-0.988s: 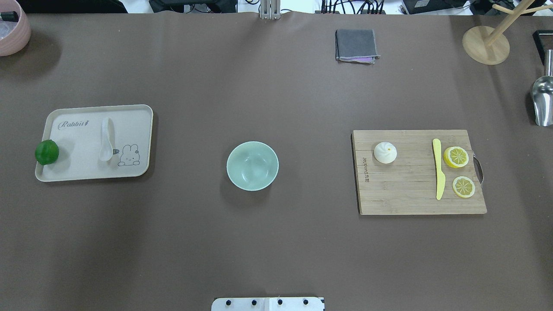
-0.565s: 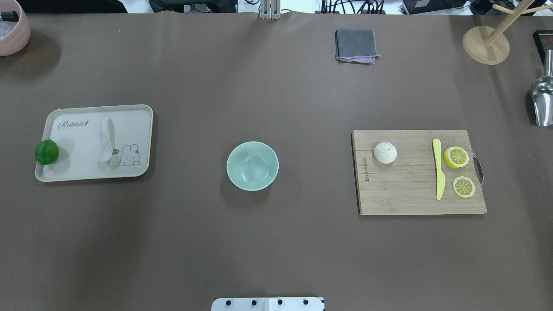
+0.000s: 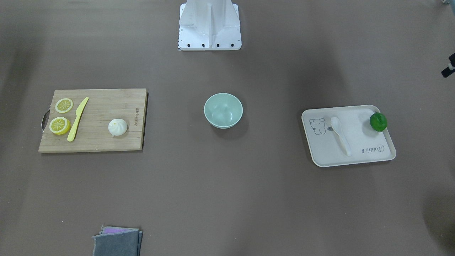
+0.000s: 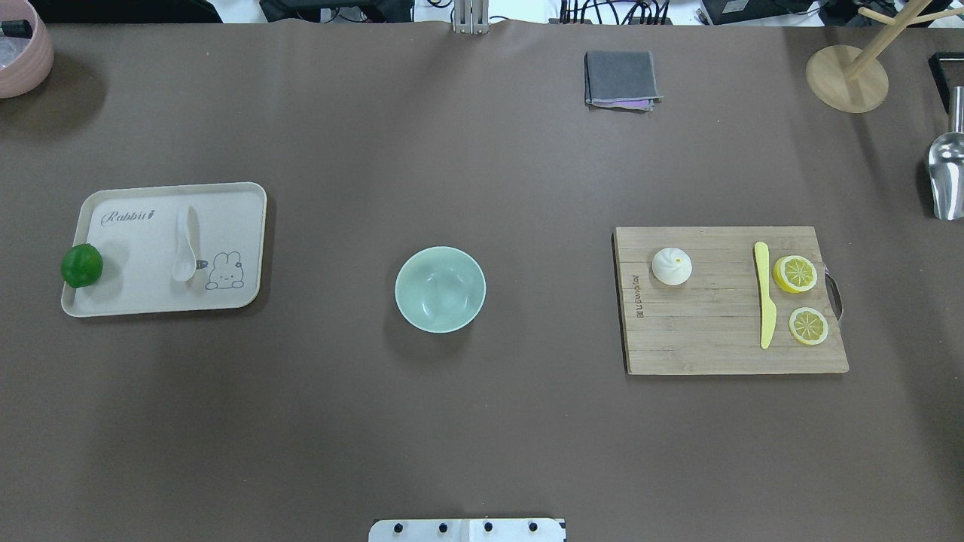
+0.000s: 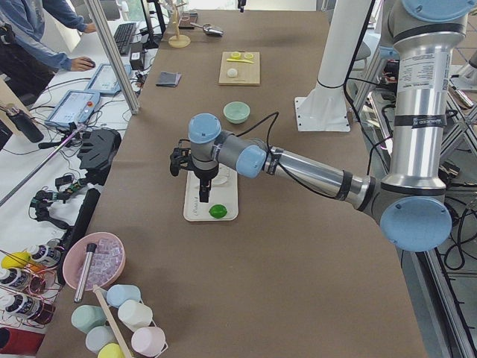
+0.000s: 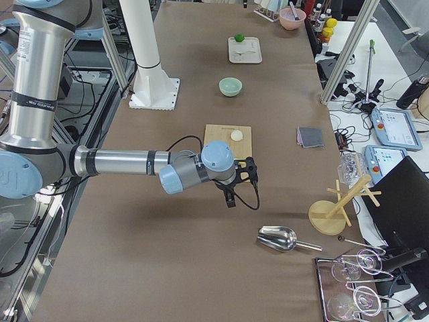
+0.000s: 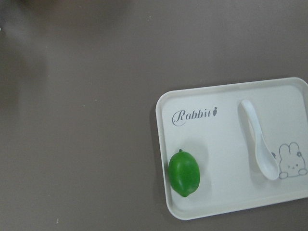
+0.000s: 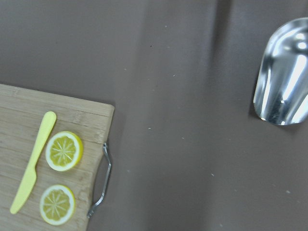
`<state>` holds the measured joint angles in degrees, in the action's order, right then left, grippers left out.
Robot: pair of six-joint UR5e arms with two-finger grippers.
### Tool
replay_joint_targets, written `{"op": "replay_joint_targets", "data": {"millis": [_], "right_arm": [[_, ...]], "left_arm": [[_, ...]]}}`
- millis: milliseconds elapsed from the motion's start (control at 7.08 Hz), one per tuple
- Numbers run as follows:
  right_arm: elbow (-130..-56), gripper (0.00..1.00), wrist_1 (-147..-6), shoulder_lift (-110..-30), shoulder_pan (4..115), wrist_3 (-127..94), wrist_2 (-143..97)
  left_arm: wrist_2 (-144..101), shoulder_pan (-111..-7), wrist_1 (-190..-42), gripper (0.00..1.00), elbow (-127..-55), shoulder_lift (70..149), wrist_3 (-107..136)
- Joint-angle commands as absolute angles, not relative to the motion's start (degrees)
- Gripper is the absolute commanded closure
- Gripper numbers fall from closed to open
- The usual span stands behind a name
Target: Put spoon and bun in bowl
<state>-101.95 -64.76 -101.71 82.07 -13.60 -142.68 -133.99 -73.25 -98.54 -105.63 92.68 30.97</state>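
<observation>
Spoon [image 4: 185, 248], bun [image 4: 672, 266], bowl [image 4: 440, 289]: no change.

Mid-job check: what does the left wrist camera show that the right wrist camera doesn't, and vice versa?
Left wrist only: the spoon lying on the cream tray, with a green lime on the same tray. Right wrist only: a corner of the cutting board with the yellow knife and two lemon slices, plus a metal scoop off to the side. Both: bare brown table. Neither shows the bun or the bowl.
</observation>
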Motion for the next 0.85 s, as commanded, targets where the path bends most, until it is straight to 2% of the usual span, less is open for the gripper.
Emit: {"op": "replay_joint_targets", "data": {"millis": [0,424,706], "right_arm": [[-102.04,0.01,-60.57,-99.5,75.87,-22.65,-142.03],[-102.13,0.01,-60.56,-95.81,69.11,-28.73,-138.19],[-102.04,0.01,-60.56,-93.44,66.37,-32.85,-137.37]], "left_arm": [[-128.26,-62.45,-102.82,0.03,-98.3,101.21,43.28],[-123.93,-55.56,-103.88,0.11,-91.79,106.93,48.58],[-123.75,-54.94,-110.52,0.15,-85.47,107.14,49.04]]}}
